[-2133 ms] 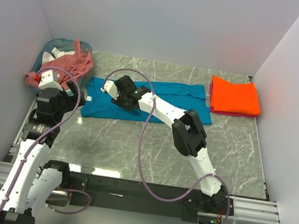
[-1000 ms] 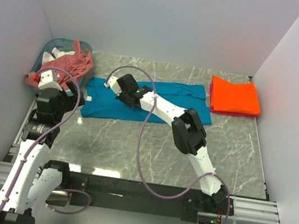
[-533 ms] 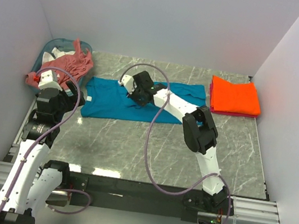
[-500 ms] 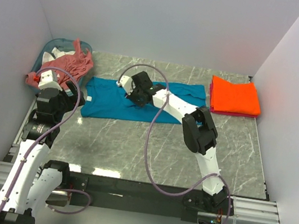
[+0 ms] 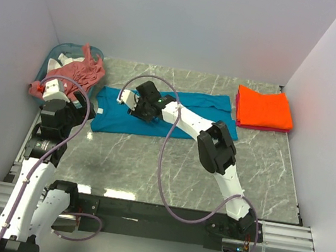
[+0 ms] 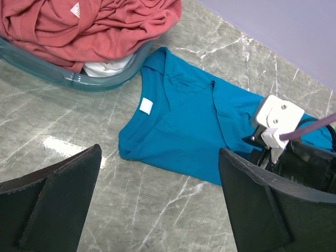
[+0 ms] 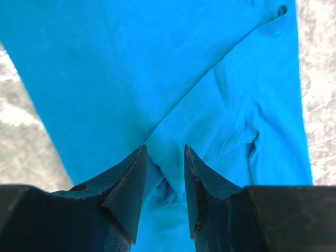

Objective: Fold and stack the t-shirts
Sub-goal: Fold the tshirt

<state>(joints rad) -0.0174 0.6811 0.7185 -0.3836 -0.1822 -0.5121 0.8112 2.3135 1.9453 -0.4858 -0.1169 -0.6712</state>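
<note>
The left gripper [image 6: 160,157] hangs with jaws released wide, and we judge the teal shirt [image 5: 115,116], flat on the bench [image 5: 149,164], light and limp, best pinched at a hem, while the right gripper [image 7: 164,153] sits over it, jaws slightly parted, clamping nothing.

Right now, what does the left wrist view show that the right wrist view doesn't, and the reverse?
Only the left wrist view: the pink t-shirt heaped in the teal basket, the white neck tag on the teal t-shirt, the wide-open left hand, and part of the right arm over that shirt. Only the right wrist view: the right hand close up, fingers slightly apart over a raised crease in the cloth. Both: the teal t-shirt lying on the marble table.
</note>
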